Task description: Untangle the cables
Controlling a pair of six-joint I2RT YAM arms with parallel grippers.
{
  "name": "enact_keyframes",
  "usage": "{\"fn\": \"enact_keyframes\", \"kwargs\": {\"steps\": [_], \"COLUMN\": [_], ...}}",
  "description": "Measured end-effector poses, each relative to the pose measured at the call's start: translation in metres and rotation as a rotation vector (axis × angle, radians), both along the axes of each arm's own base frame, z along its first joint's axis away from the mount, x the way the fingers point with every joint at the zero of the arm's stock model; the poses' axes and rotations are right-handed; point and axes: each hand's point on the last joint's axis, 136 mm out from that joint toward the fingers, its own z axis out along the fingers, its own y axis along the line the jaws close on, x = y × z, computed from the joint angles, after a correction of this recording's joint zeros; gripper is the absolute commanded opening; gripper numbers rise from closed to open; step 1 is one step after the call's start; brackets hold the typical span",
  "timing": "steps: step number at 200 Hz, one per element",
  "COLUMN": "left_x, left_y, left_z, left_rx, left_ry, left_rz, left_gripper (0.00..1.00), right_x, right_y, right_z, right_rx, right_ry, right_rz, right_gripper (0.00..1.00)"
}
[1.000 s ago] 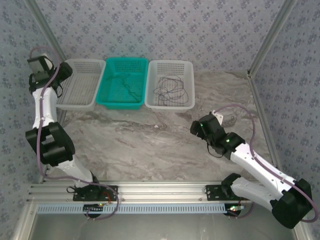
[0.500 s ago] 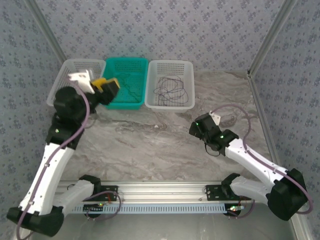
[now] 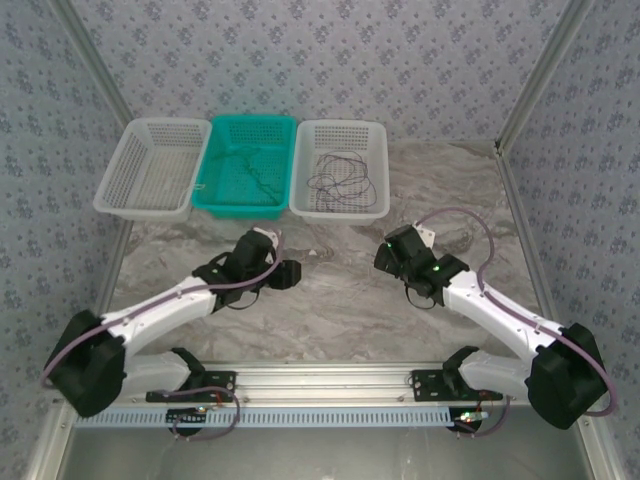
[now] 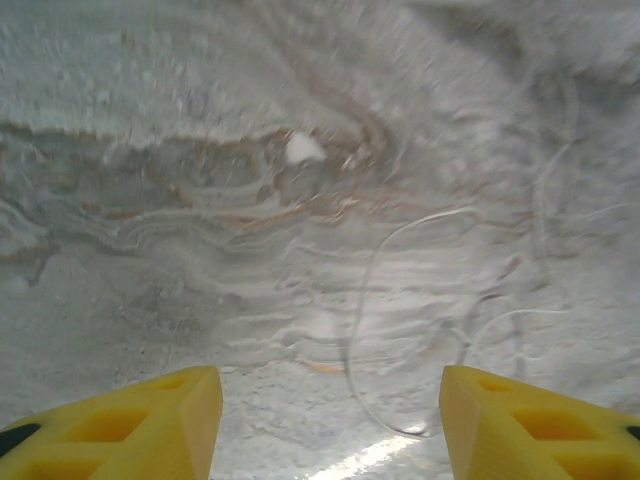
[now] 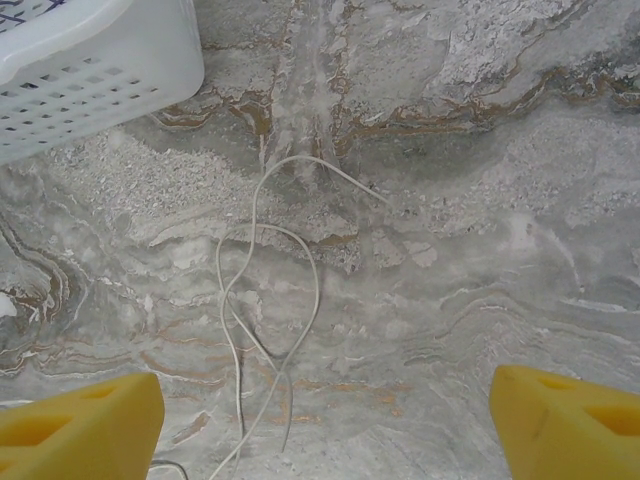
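- Cables (image 3: 340,180): one dark tangle of loops lies inside the right white basket (image 3: 372,135), at 1 o'clock from the table centre. The number of strands cannot be told.
- One thin strand (image 3: 258,178) lies in the teal basket (image 3: 222,205), at 12 o'clock.
- One pale cable (image 5: 317,285) lies looped on the marble table (image 3: 330,310). It is at 12 o'clock from the right gripper (image 5: 325,430) and at 5 o'clock from the basket corner in that wrist view.
- Baskets: three in a row at the far edge. The left white basket (image 3: 115,200) sits at 11 o'clock.
- Grippers: two.
- Left gripper (image 3: 288,272): its claw is spread and holds nothing. In its blurred wrist view a pale strand (image 4: 352,340) curves on the marble at its 12 o'clock.
- Right gripper: its claw is spread wide and holds nothing, above the pale cable and apart from it.
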Motion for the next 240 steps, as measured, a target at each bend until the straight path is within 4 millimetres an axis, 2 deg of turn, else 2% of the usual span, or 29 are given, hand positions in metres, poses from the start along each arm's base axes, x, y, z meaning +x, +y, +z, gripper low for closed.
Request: {"fn": "enact_keyframes", "kwargs": {"steps": [30, 60, 72, 94, 116, 141, 167, 218, 240], "left_x": [0.01, 0.02, 0.025, 0.028, 0.03, 0.028, 0.027, 0.035, 0.03], "left_y": [-0.021, -0.046, -0.053, -0.057, -0.057, -0.059, -0.062, -0.072, -0.067], "left_z": [-0.04, -0.057, -0.061, -0.072, -0.078, -0.075, -0.05, 0.057, 0.089], "left_rx": [0.063, 0.068, 0.068, 0.076, 0.076, 0.07, 0.029, -0.133, -0.174], "left_ry": [0.073, 0.094, 0.094, 0.11, 0.123, 0.12, 0.086, -0.101, -0.158], "left_rz": [-0.063, -0.116, -0.124, -0.13, -0.115, -0.121, -0.132, -0.147, -0.145], "left_gripper": [0.59, 0.54, 0.44, 0.19, 0.0, 0.0, 0.0, 0.0, 0.0], "right_x": [-0.001, -0.001, -0.001, -0.001, -0.001, -0.001, -0.002, 0.008, 0.014], "right_y": [0.001, 0.001, 0.001, 0.001, 0.001, 0.001, 0.01, 0.053, 0.059], "right_z": [0.0, -0.001, -0.001, 0.0, 0.002, 0.004, 0.001, -0.041, -0.062], "right_rx": [0.004, 0.004, 0.004, 0.008, 0.013, 0.018, 0.033, 0.008, -0.021], "right_ry": [0.004, 0.005, 0.005, 0.003, -0.004, -0.01, 0.005, 0.164, 0.235], "right_rz": [0.004, 0.004, 0.003, 0.001, -0.001, 0.002, 0.028, 0.112, 0.089], "right_gripper": [0.86, 0.86, 0.86, 0.86, 0.86, 0.87, 0.87, 0.86, 0.85]}}
